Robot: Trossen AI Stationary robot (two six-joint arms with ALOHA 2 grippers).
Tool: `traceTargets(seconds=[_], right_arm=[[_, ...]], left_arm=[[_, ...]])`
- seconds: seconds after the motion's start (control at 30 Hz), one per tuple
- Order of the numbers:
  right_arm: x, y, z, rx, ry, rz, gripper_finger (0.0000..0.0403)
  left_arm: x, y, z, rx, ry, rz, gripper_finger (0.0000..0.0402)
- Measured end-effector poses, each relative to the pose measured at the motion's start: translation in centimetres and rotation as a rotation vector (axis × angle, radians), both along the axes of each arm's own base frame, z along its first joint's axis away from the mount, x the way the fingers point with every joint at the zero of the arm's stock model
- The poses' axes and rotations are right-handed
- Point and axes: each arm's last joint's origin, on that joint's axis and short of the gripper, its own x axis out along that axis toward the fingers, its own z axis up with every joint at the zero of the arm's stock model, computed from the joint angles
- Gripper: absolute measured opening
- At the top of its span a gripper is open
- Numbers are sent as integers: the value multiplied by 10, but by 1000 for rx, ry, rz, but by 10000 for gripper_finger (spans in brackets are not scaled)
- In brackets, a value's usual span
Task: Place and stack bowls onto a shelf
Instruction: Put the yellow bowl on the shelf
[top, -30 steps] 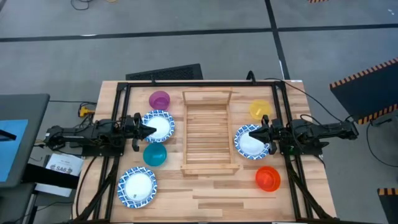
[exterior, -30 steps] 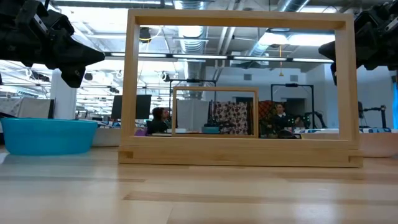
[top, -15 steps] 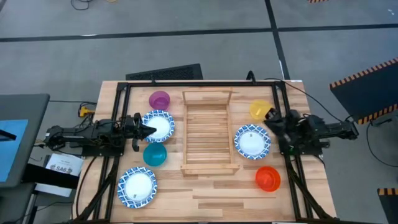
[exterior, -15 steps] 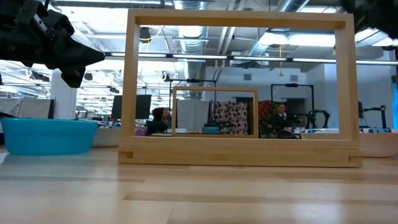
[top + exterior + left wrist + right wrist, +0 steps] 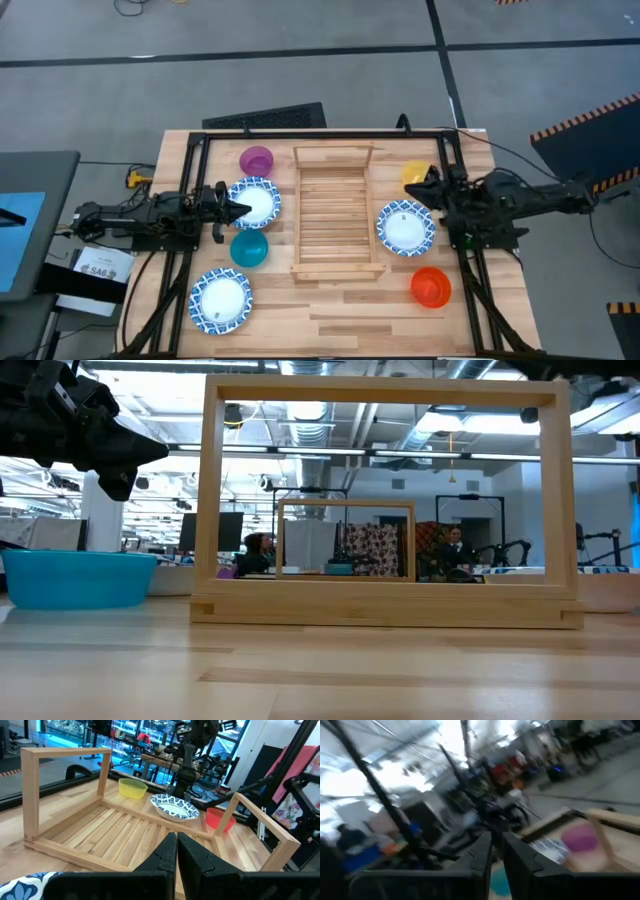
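Observation:
The light-wood slatted shelf (image 5: 338, 212) lies in the table's middle with nothing on it. Left of it rest the purple bowl (image 5: 256, 160), a blue-rimmed white bowl (image 5: 258, 203), the teal bowl (image 5: 249, 248) and a second white bowl (image 5: 221, 299). Right of it rest the yellow bowl (image 5: 414, 175), the third white bowl (image 5: 406, 227) and the orange-red bowl (image 5: 431, 286). My left gripper (image 5: 243, 208) hangs shut above the left white bowl (image 5: 20, 885), clear of it. My right gripper (image 5: 421, 186) is slightly open, raised high beside the yellow bowl.
A dark frame of bars (image 5: 320, 133) stands around the table top, with posts near both arms. The shelf's tall wooden end frame (image 5: 385, 400) fills the low view. People sit in the room behind the table. Bare wood lies along the near edge (image 5: 330, 325).
My right gripper has left its place over the right white bowl, pulled back toward the right edge, then swung toward the far edge beside the yellow bowl, rising and tipping upward. The bowl has stayed where it was.

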Motion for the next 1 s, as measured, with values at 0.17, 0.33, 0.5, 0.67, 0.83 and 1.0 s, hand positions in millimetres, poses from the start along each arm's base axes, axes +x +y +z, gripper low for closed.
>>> traceTargets(seconds=[0.17, 0.33, 0.5, 0.67, 0.83, 1.0], right_arm=[[30, -10, 7, 73, 220, -115, 104], [55, -37, 16, 202, 494, -288, 190], [60, -76, 4, 500, 839, -528, 273], [50, -93, -30, 758, 1157, -679, 295], [35, -90, -59, 920, 1270, -830, 295], [20, -87, -76, 1050, 1194, -1004, 295]], left_arm=[[0, 0, 0, 0, 1, 0, 0], [0, 0, 0, 0, 0, 0, 0], [0, 0, 0, 0, 0, 0, 0], [0, 0, 0, 0, 0, 0, 0], [0, 0, 0, 0, 0, 0, 0], [0, 0, 0, 0, 0, 0, 0]])
